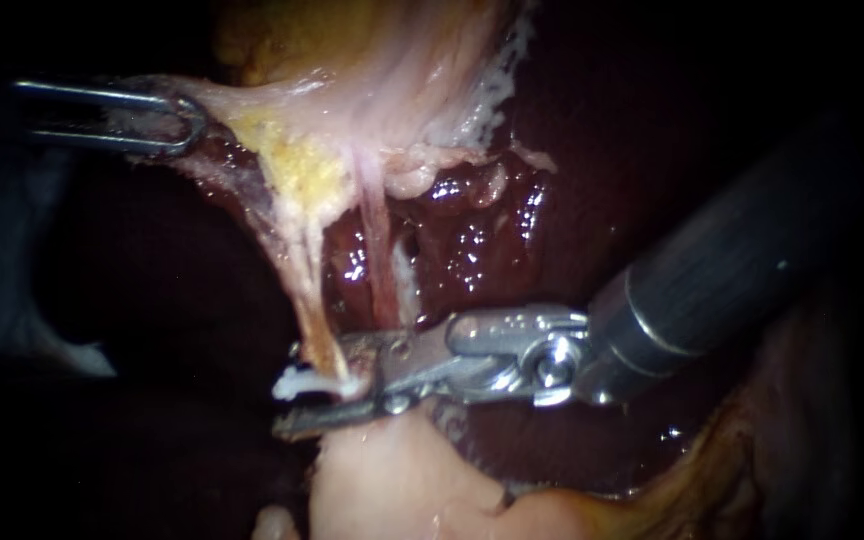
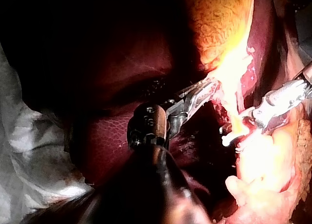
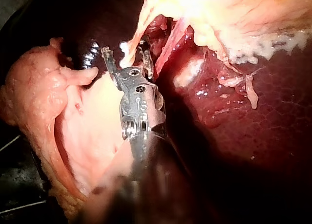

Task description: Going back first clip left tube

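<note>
At lower centre my right instrument (image 1: 320,392), jaws parted, straddles the left tube (image 1: 302,275), so a crooked retreat could snag its clip (image 1: 295,383) while my left instrument (image 1: 177,122) clamps the gallbladder (image 1: 382,100) taut.

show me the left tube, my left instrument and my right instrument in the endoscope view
left tube (image 1: 310,300), endoscope view, on its middle stretch
left instrument (image 1: 187,122), endoscope view, between its jaws, shut on pale tissue (image 1: 242,105)
right instrument (image 1: 287,390), endoscope view, between its open jaw tips
</note>
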Controlling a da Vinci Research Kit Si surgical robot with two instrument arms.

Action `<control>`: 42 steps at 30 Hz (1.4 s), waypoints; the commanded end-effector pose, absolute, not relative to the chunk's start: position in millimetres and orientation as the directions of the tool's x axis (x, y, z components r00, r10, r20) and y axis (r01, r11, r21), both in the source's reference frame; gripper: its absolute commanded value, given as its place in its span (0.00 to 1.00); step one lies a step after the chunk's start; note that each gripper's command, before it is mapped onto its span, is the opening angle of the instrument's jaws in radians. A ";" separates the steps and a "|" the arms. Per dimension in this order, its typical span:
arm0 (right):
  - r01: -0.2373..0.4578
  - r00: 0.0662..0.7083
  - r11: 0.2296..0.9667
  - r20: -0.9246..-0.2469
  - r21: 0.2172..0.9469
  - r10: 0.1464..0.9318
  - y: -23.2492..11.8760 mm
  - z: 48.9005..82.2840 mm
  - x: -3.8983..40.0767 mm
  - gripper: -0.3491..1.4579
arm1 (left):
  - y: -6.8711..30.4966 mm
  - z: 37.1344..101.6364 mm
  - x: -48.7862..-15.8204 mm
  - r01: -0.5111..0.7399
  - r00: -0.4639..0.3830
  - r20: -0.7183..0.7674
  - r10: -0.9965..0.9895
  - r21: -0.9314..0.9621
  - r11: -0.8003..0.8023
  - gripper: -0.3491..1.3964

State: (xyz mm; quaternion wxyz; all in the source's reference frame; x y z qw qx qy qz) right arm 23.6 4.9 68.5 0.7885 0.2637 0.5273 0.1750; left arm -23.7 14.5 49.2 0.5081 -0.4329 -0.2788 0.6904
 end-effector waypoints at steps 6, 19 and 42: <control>0.037 0.380 0.851 -0.795 0.524 0.473 5.0 67.6 21.2 0.47 | 14.5 49.3 -23.7 -0.461 -0.109 -0.315 0.943 -0.824 -0.328 0.00; 0.005 0.386 0.909 -0.840 0.417 0.383 9.8 62.5 8.3 0.47 | 14.5 49.4 -23.6 -0.461 -0.109 -0.315 0.943 -0.824 -0.329 0.00; 0.013 0.387 0.909 -0.841 0.416 0.379 11.2 61.9 3.9 0.47 | 13.9 51.1 -25.6 -0.474 -0.100 -0.326 0.940 -0.815 -0.333 0.00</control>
